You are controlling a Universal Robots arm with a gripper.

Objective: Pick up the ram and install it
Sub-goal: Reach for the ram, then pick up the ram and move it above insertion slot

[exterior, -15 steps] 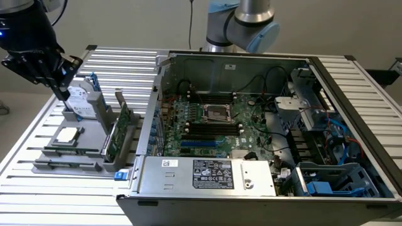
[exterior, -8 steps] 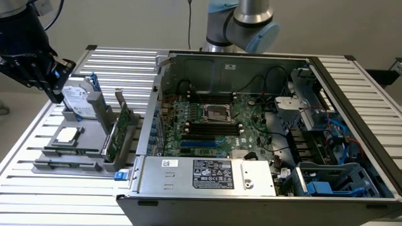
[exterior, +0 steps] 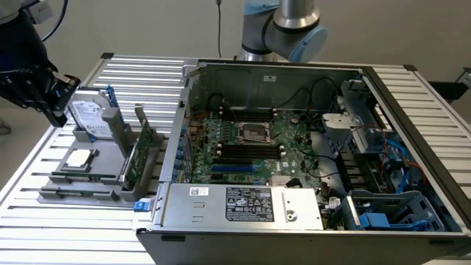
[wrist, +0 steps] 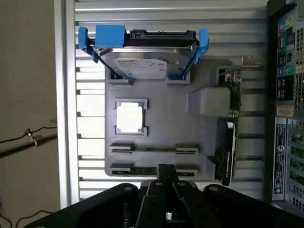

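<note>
Fingers pressed together and empty, the gripper hovers over the grey holder, the nearer ram lying just off its tips, long axis crosswise to them.

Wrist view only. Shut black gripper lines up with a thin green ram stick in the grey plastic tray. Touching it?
Observer: No, the black gripper hangs well above the thin green ram stick in the grey plastic tray.
Operator: Slots free?
Observer: The long black slots beside the silver processor socket on the green motherboard look empty.
Operator: Arm base?
Observer: The grey and blue arm stands behind the open metal computer case.
</note>
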